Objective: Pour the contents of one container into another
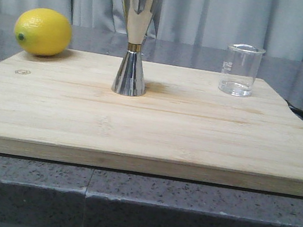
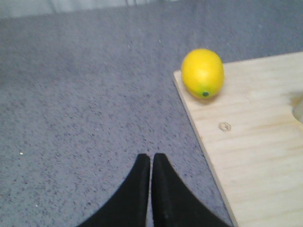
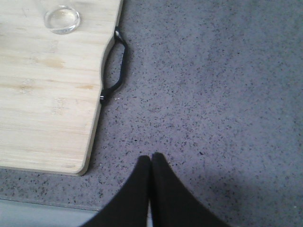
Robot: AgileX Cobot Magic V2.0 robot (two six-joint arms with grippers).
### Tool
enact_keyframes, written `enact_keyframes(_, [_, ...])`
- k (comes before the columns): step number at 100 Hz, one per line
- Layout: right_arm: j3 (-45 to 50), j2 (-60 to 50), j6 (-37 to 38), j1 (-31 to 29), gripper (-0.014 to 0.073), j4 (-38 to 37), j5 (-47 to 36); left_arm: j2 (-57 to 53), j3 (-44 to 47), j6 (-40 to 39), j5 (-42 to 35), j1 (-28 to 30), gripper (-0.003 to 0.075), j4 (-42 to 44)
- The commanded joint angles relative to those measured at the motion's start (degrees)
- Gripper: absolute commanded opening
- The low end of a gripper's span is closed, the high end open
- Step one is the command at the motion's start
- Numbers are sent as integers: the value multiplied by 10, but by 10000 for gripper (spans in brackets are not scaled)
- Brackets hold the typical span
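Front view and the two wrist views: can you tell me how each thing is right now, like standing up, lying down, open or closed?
Beaker: upright on the board, nothing holding it.
Jigger: upright near the board's middle, untouched.
Lemon: lying on its side at the board's far left corner.
Cutting board: flat on the counter.
Left gripper: shut, empty, over the counter.
Right gripper: shut, empty, over the counter.

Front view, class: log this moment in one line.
beaker: upright, untouched | jigger: upright | left gripper: shut | right gripper: shut
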Motion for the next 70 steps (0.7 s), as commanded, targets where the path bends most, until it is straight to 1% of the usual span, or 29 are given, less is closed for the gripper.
enact_keyframes(1, [-14, 0, -3, -2, -71, -14, -36, -52, 51, 8, -124, 35, -19, -5])
enact_keyframes(11, [-14, 0, -3, -2, -71, -14, -36, -114, 133, 8, -196, 66, -19, -19])
enact_keyframes(19, [-14, 0, -3, -2, -71, -14, -36, -161, 198, 8, -237, 82, -19, -28])
enact_keyframes(38, [-14, 0, -3, -2, -71, -14, -36, -231, 312, 8, -315, 91, -19, -46])
enact_keyframes(45, [-14, 0, -3, -2, -71, -14, -36, -242, 342, 8, -348, 91, -19, -46])
enact_keyframes(57, [-14, 0, -3, -2, -71, -14, -36, -242, 386, 8, -434, 91, -19, -46])
enact_keyframes(62, [-14, 0, -3, -2, -71, -14, -36, -242, 383, 8, -426, 91, -19, -46])
enact_keyframes(70, [-14, 1, -3, -2, -71, -14, -36, -242, 384, 8, -448, 91, -19, -46])
